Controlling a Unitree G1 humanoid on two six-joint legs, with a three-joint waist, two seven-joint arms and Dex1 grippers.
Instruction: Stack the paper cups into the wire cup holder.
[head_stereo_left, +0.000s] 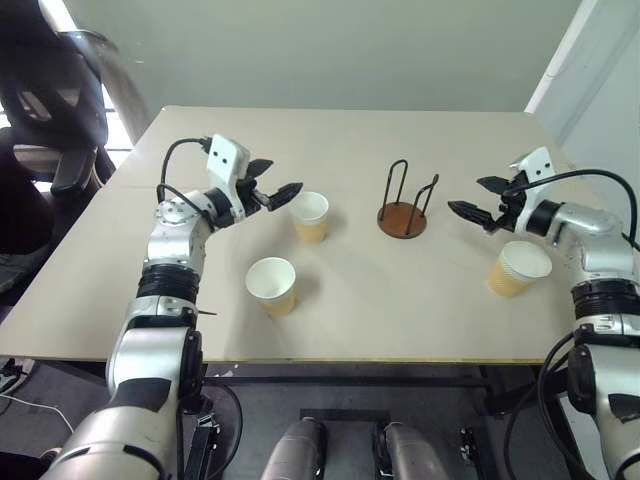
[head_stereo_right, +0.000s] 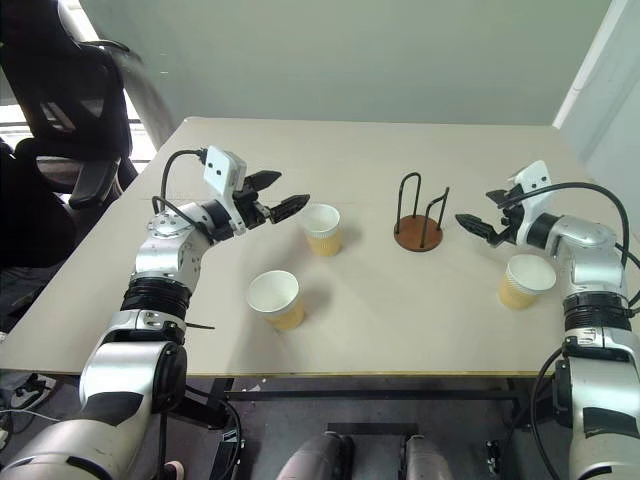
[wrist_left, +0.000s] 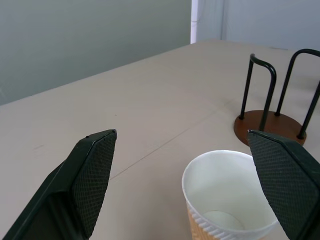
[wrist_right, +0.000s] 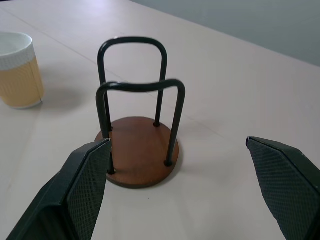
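Left gripper (head_stereo_left: 277, 192): fingers held wide apart, nothing gripped, aimed level at the far paper cup (head_stereo_left: 310, 216)
Key relation: that cup stands upright just ahead of the left fingertips, its axis vertical, so a sideways grasp is called for
Other cups: near cup (head_stereo_left: 272, 286) in front of the left arm; right-hand cup (head_stereo_left: 517, 268) below the right wrist
Wire cup holder (head_stereo_left: 403, 205): empty, between both grippers
Right gripper (head_stereo_left: 480, 206): fingers spread, empty, pointed at the holder
Nearer arm: left, judged best for the far cup

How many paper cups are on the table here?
3 tan paper cups: one by the left gripper, one nearer the front edge, one below the right gripper. None seem hidden.
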